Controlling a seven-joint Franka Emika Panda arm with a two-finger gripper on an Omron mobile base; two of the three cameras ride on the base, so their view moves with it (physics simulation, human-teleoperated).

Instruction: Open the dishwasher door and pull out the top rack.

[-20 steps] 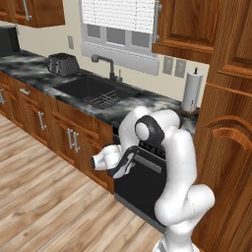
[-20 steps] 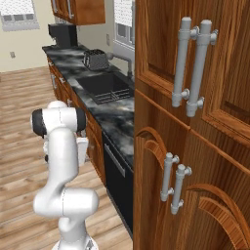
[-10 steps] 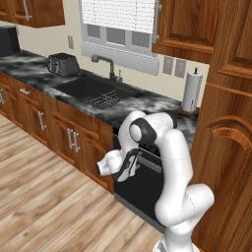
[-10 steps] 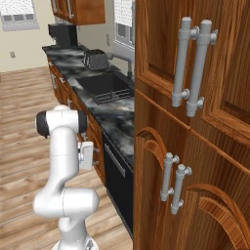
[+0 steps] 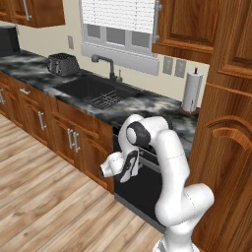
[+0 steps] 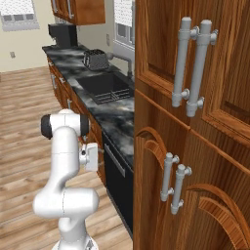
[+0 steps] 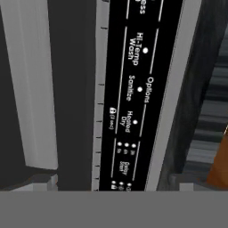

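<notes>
Wide flat black dishwasher door [image 5: 147, 189], shut, under the marbled grey tabletop [image 5: 147, 106] between brown cabinets; its horizontal silver-grey bar handle [image 7: 31, 89] runs lengthwise directly ahead of the white arm's end effector [image 5: 129, 167], jaws spread, holding nothing, close in front.

Arm raised from the base, then folded at the elbow — forearm angled downward and forward. Wrist turned so that the tool [image 5: 132, 166] faces ahead at mid height. Tool jaws stand wide apart — nothing is gripped between the fingers [image 7: 43, 179]
</notes>
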